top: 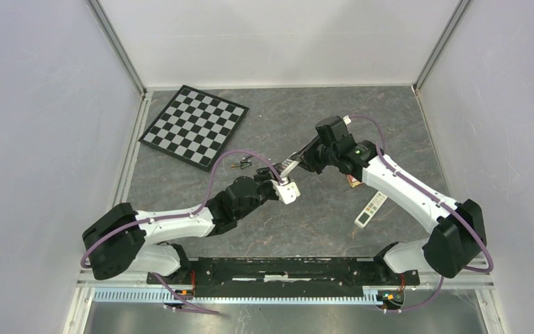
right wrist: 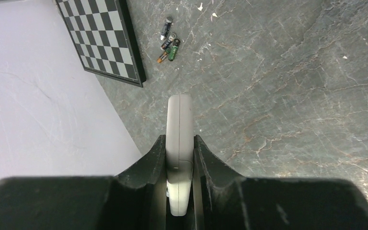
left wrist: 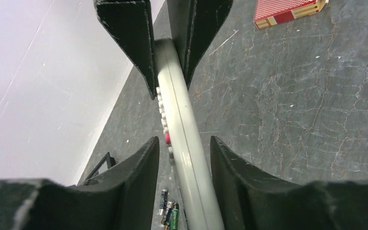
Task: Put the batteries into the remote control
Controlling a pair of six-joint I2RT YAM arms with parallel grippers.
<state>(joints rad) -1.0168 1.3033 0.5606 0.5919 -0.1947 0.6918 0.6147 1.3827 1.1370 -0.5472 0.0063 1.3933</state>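
Observation:
My right gripper (right wrist: 179, 139) is shut on the white remote control (right wrist: 179, 129), holding it edge-on above the table. The left wrist view shows its fingers (left wrist: 129, 48) clamping the remote control (left wrist: 182, 124), whose grey and red buttons face left. My left gripper (left wrist: 184, 141) straddles the nearer stretch of the remote, with a gap showing on each side, so it is open around it. From above, both grippers meet at the remote control (top: 290, 165) mid-table. The batteries (right wrist: 168, 43) (top: 241, 164) lie in a small cluster on the table (left wrist: 170, 213) beside the chessboard, left of the grippers.
A chessboard (top: 195, 126) lies at the back left, its corner near the batteries. A red card box (left wrist: 287, 12) sits under the right arm. A second, slim white remote (top: 370, 209) lies on the table at the right. White walls close in both sides.

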